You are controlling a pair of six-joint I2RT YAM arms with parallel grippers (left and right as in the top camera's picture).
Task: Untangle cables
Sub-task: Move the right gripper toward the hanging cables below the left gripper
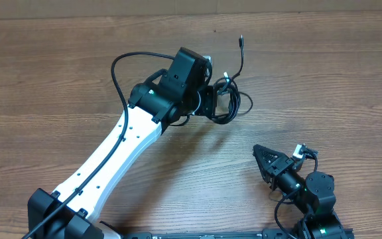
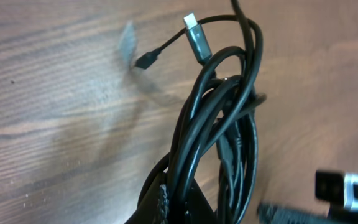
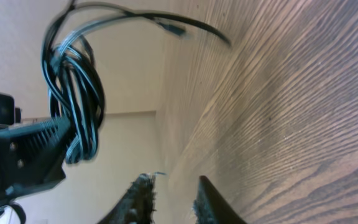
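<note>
Left wrist view's edge cuts off the cables (image 2: 191, 127)

Left arm (image 1: 121, 143) stretched forward, left fingers (image 3: 39, 134) clamped; right fingers (image 3: 213, 199) slightly parted.

Cables (image 1: 229, 98) hang in left tool (image 1: 213, 101), seemingly above table (image 1: 58, 79).

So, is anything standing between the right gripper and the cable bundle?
Nothing visible does. Only bare table lies between the right gripper and the cables, which the left gripper holds clamped as a bundle. The right gripper's jaws stand apart and empty.
</note>
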